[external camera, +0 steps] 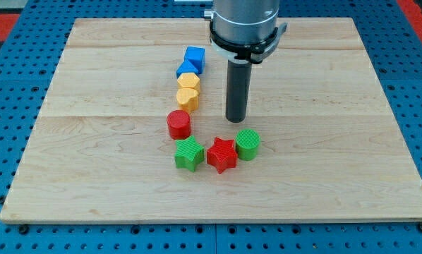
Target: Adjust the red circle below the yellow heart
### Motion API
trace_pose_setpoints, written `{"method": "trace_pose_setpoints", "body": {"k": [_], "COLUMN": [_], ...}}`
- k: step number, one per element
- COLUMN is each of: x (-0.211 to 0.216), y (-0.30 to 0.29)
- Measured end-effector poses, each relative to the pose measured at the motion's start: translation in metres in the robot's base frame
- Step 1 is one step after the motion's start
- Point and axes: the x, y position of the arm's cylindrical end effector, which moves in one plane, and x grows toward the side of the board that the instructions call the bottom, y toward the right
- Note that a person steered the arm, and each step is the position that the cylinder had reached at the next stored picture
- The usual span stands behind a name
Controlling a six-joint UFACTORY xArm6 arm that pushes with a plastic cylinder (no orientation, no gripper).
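The red circle (178, 124) sits on the wooden board just below and slightly to the view's left of the yellow heart (188, 98). Above the heart stand a yellow hexagon (188, 81) and two blue blocks (193, 59) in a column. My tip (236, 120) is at the end of the dark rod, to the view's right of the red circle and the yellow heart, apart from both. It stands just above the green circle (248, 144).
A green star (189, 153), a red star (222, 154) and the green circle form a row below the red circle. The board (91, 141) lies on a blue pegboard surface (13, 85).
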Motion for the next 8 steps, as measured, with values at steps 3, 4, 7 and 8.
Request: {"method": "trace_pose_setpoints", "body": {"k": [3, 4, 7, 8], "x": [0.035, 0.035, 0.022, -0.032], "y": [0.012, 0.012, 0.012, 0.012]}}
